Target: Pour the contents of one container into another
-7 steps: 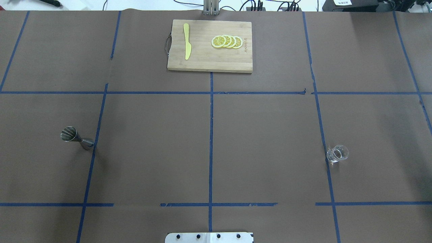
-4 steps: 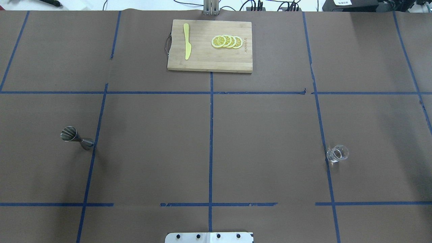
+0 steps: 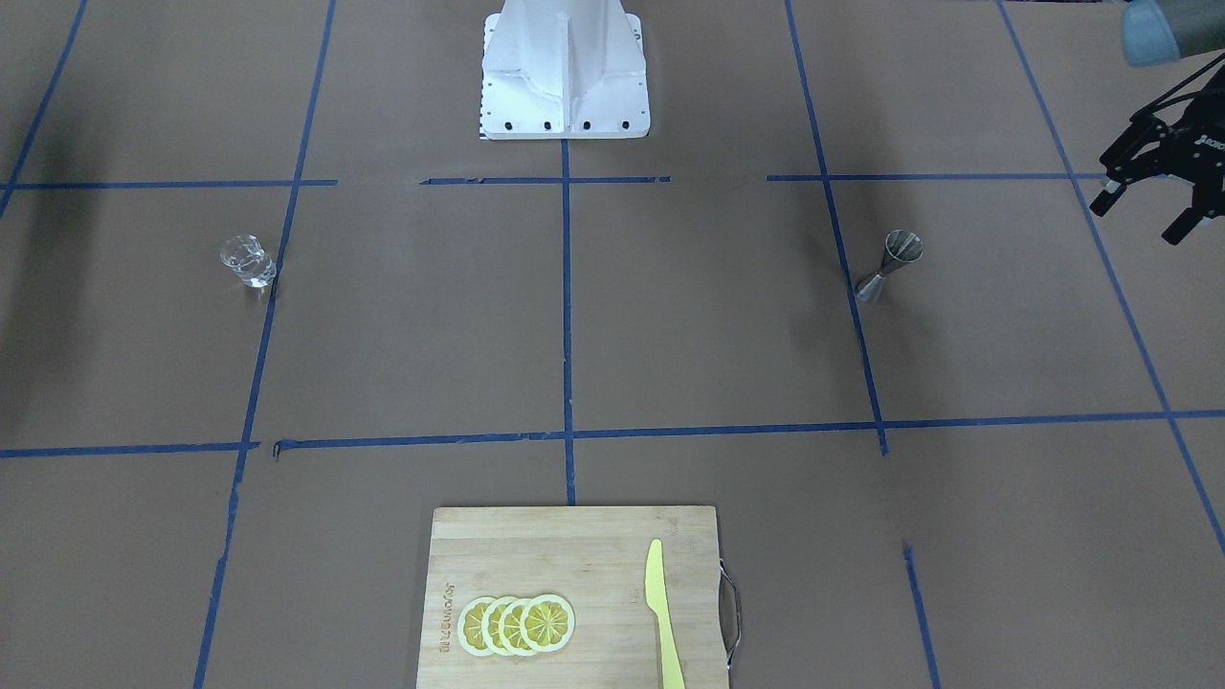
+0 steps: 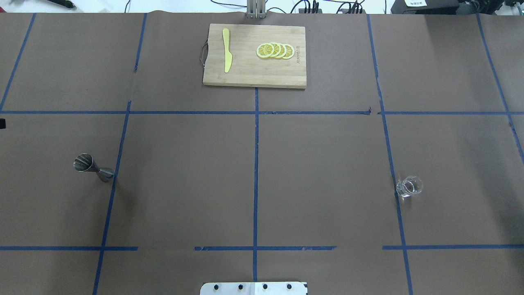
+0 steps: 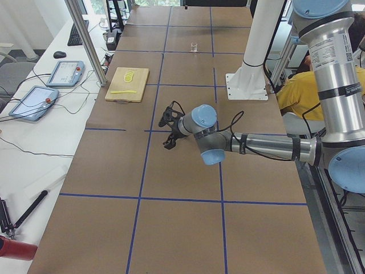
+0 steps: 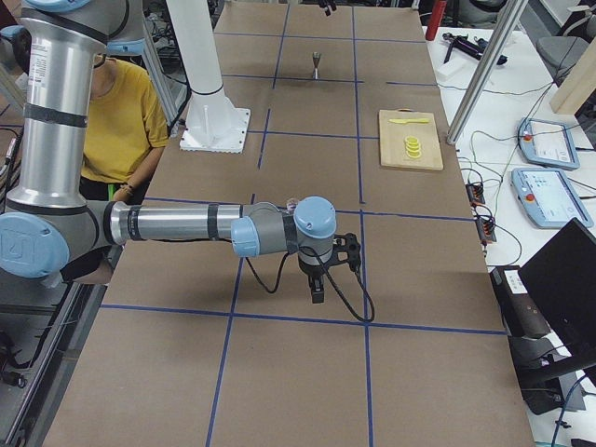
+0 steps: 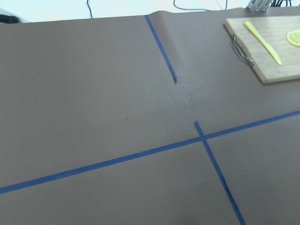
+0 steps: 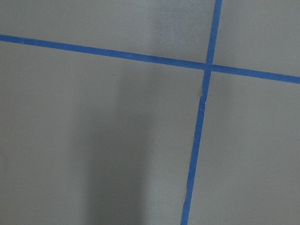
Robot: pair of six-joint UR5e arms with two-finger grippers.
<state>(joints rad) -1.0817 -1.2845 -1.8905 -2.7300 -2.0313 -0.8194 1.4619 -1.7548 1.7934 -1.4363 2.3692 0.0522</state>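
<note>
The small clear glass cup (image 4: 409,186) stands upright on the brown table at the right, also seen in the front-facing view (image 3: 249,260). The steel jigger (image 4: 92,167) stands upright at the left, on its narrower cone (image 3: 890,266). My left gripper (image 3: 1139,220) hovers open and empty over the table, well outside the jigger; only a black tip (image 4: 1,123) of it shows in the overhead view. My right gripper (image 6: 319,279) shows only in the right side view, near the cup's end of the table; it is open and empty.
A wooden cutting board (image 4: 245,78) with a yellow knife (image 4: 226,50) and lemon slices (image 4: 275,50) lies at the far middle. The robot's white base (image 3: 565,77) sits at the near middle edge. Blue tape lines grid the brown paper.
A black tip of my left gripper has come into the overhead view at its left edge. The cup and the jigger have not moved.
</note>
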